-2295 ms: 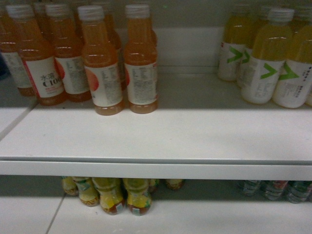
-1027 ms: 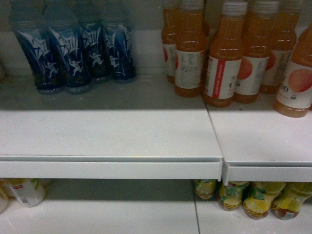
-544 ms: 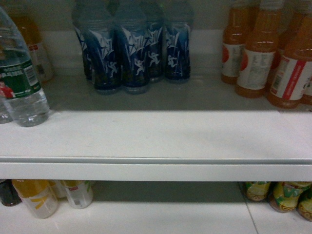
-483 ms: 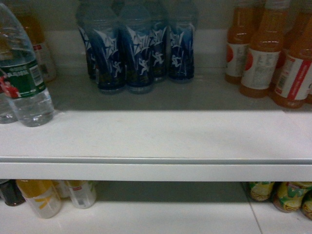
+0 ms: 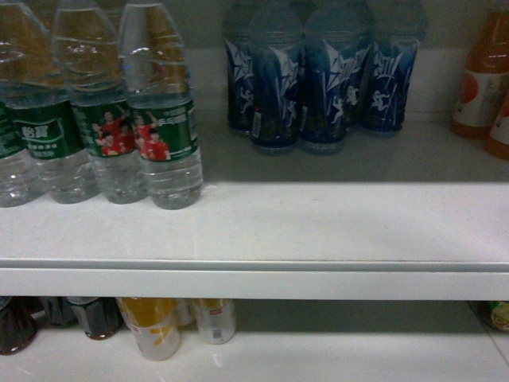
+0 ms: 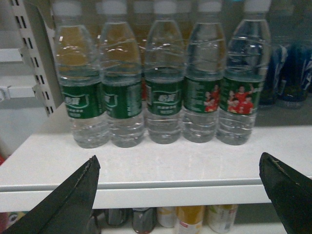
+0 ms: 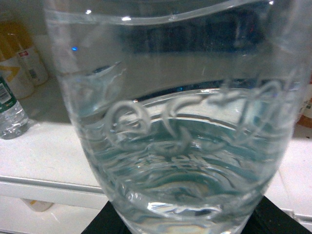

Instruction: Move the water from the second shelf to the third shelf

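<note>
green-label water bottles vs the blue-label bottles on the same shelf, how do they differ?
The water bottles are clear with colourless water and a dark green band showing people in red; the blue-label bottles are blue-tinted, with dark blue wraps carrying white figures. The water bottles stand further forward on the shelf at its left; the blue-label bottles sit further back, to their right. Both groups stand upright, clustered.

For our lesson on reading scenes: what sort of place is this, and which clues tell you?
Probably a shop's drinks aisle. White shelves carry rows of one product each: water bottles with green labels beside blue bottles, with orange drinks further right. More drinks stand on the shelf below.
</note>
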